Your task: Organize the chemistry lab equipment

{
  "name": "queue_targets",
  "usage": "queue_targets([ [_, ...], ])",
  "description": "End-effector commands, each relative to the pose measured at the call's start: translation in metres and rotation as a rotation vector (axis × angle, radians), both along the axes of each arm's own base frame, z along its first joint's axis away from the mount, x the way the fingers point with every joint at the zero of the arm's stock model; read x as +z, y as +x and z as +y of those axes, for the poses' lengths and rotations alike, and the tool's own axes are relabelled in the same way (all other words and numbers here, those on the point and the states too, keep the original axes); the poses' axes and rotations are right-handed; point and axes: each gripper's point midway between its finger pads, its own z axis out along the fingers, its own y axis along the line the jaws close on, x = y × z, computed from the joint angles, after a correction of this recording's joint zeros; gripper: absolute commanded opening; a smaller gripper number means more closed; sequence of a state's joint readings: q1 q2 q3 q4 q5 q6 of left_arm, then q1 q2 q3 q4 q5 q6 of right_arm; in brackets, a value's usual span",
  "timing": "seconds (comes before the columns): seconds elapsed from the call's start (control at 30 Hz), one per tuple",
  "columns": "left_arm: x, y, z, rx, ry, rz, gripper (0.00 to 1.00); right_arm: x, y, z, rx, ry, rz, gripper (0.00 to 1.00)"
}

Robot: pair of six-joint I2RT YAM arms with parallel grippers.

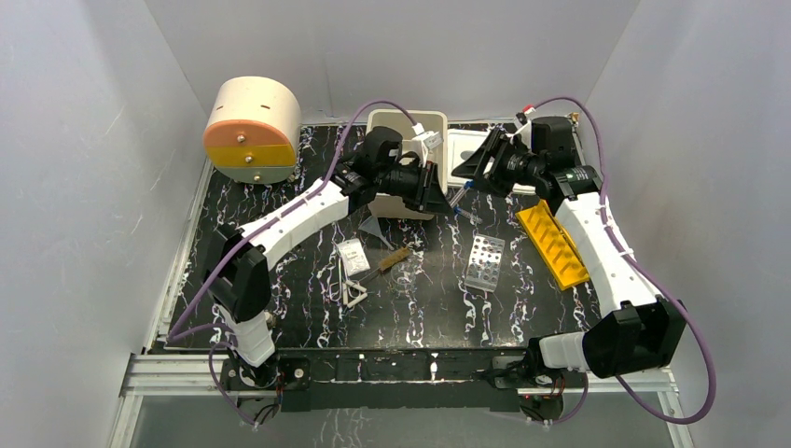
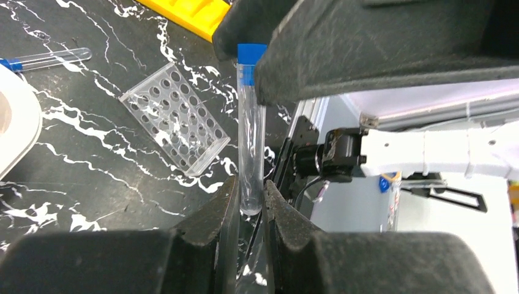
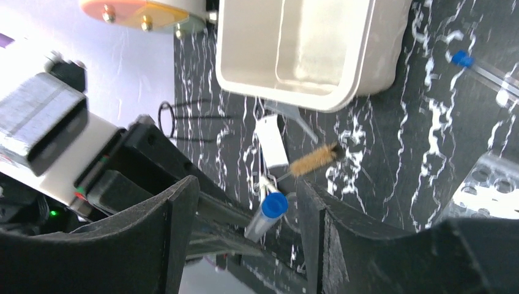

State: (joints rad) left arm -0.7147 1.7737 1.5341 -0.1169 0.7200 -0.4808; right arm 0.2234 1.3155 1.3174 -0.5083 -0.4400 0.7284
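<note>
Fingers of my left gripper (image 2: 250, 195) are clenched on the bottom end of a clear tube with blue cap (image 2: 251, 122). I hold it in the air over the far middle of the black marbled table (image 1: 420, 308), just right of the beige tub (image 1: 408, 126). The capped end points toward my right gripper (image 3: 248, 184). The right fingers (image 3: 177, 220) stand wide apart on both sides of the cap, and I see a free gap on each side, so this gripper is released and grasps nothing.

A second capped tube (image 2: 46, 58) lies flat on the table, right of the tub. Nearer to me, on the middle right of the table, lies the clear holed plastic rack (image 1: 484, 262), flat and apart from other things. The yellow tube rack (image 1: 552, 245) lies to the right of it, partly under my right arm.

On the middle left, near the tub, is the grey cone (image 1: 373, 227). Below it are the clear packet (image 1: 352, 254) and the brown-bristled brush (image 1: 387, 263), lying at a slant. The white triangle frame (image 1: 354, 294) is just near of the packet. The big round-topped drawer cabinet stands at the far left corner, well apart from all these.
</note>
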Motion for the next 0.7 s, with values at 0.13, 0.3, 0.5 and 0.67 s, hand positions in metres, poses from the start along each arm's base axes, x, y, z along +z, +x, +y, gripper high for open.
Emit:
queue_targets([
  [0.13, 0.037, -0.006, 0.029, -0.093, -0.011, -0.132, 0.00, 0.014, -0.035, 0.012, 0.158, 0.086, 0.033, 0.63],
  [0.3, 0.043, -0.012, 0.034, -0.136, -0.034, -0.136, 0.00, 0.005, -0.034, 0.010, 0.149, 0.082, 0.060, 0.58],
  [0.5, 0.045, -0.016, 0.038, -0.157, -0.045, -0.133, 0.00, 0.007, -0.028, 0.018, 0.172, 0.138, 0.059, 0.57],
  [0.67, 0.049, -0.017, 0.037, -0.168, -0.060, -0.130, 0.00, -0.003, -0.029, 0.024, 0.208, 0.177, 0.093, 0.58],
])
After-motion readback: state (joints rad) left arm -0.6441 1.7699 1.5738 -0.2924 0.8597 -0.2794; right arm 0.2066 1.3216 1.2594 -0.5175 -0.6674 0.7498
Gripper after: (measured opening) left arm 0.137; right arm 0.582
